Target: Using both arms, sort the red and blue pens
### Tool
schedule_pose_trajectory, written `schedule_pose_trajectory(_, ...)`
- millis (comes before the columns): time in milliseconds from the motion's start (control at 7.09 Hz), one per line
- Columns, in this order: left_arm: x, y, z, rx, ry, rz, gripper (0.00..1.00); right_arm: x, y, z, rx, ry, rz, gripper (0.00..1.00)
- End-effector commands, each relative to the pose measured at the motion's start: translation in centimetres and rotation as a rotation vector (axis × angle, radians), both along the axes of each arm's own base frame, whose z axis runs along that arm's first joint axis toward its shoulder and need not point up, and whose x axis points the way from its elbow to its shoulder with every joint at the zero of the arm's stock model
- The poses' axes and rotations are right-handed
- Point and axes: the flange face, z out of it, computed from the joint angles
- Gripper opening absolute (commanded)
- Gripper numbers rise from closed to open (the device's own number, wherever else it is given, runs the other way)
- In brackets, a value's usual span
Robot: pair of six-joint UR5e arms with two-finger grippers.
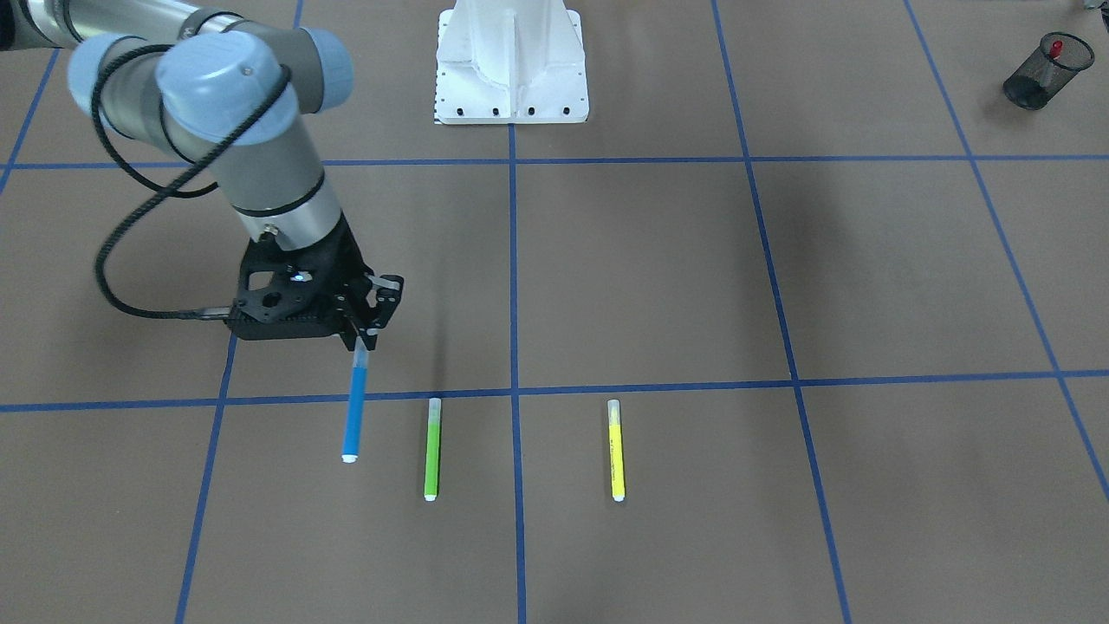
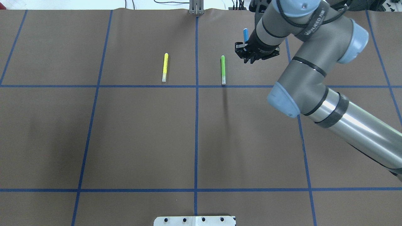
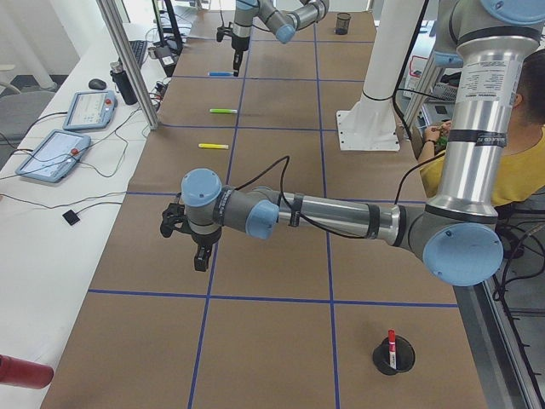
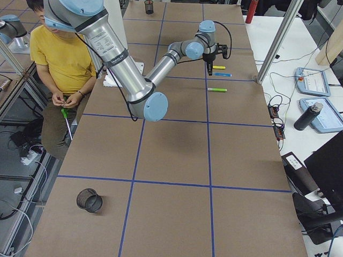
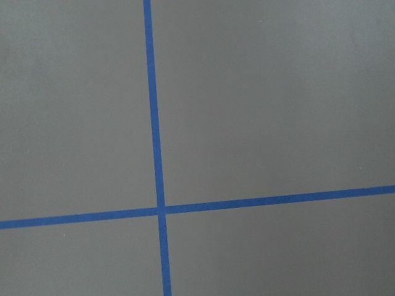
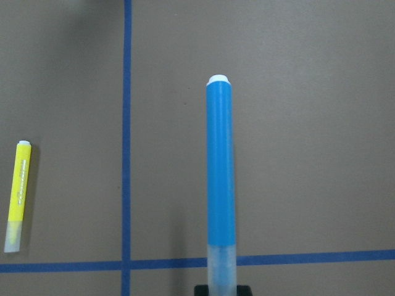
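The green marker [image 1: 431, 449] and yellow marker [image 1: 616, 451] lie parallel, apart.

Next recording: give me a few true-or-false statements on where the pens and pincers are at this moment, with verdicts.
1. The right pincer grips the blue pen at its clear-cap end. True.
2. The red pen lies on the table beside the green marker. False: it stands in the black mesh cup, far off at a corner.
3. The green marker lies between the blue pen and the yellow marker. True.
4. The left pincer holds the yellow marker. False: that marker lies free on the table, well away from the left pincer, which hangs over bare table.
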Motion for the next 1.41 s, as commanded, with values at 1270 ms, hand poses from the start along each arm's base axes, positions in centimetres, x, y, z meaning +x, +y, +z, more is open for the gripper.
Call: schedule_pose_trajectory(1270,-0.4,4.6,5.2,0.018,-0.007,-0.001,1.0,43.9,16.4,35.5,-0.012,0.214,-0.148,0.0)
